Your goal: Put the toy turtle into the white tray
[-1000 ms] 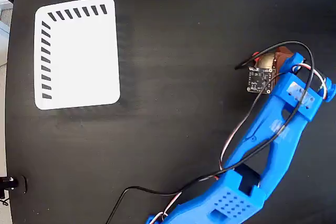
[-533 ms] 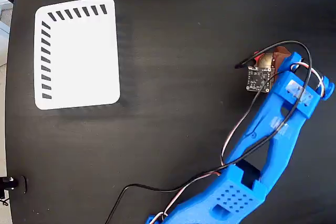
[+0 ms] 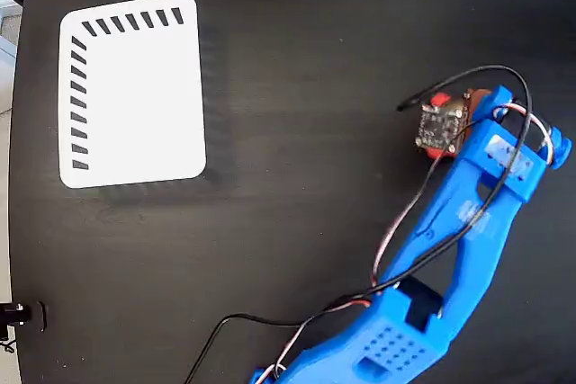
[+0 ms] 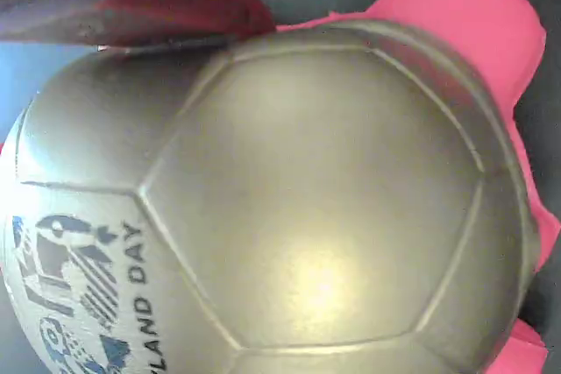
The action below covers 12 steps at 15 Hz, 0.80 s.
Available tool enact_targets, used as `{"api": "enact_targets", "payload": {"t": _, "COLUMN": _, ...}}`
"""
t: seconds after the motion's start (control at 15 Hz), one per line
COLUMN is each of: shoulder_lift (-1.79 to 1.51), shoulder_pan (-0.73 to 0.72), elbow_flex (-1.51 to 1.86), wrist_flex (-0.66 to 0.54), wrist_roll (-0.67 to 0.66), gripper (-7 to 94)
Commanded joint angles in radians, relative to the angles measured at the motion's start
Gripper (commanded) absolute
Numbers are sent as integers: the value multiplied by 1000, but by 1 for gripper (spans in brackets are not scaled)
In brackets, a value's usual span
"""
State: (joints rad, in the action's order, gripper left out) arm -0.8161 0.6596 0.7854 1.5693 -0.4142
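Black matte tabletop point(image 3: 297, 60) fills the fixed view, with the blue printed arm's gripper point(image 3: 450, 119) at the right. Directly under its fingers sits the toy turtle point(image 4: 289, 181), golden-tan panelled shell with red-orange limbs, so close that the shell fills the wrist view. Whether the fingers are spread or pinching it cannot be told. Dark print on the shell reads "LAND DAY". Far left of the fingers and a little up lies the flat white rectangular tray with black slanted slots point(image 3: 135, 96), empty.
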Motion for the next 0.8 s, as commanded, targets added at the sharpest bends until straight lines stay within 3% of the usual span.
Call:
{"api": "enact_targets", "payload": {"t": 0.0, "shoulder_lift": -334, "shoulder_pan": -94, "elbow_flex": 5, "wrist_flex": 86, "wrist_roll": 83, "gripper": 0}}
{"api": "enact_targets", "payload": {"t": 0.33, "shoulder_lift": -676, "shoulder_pan": -433, "elbow_flex": 201, "wrist_flex": 100, "wrist_roll": 219, "gripper": 0}}
{"api": "enact_targets", "payload": {"t": 0.73, "shoulder_lift": -661, "shoulder_pan": -927, "elbow_flex": 158, "wrist_flex": 107, "wrist_roll": 336, "gripper": 0}}
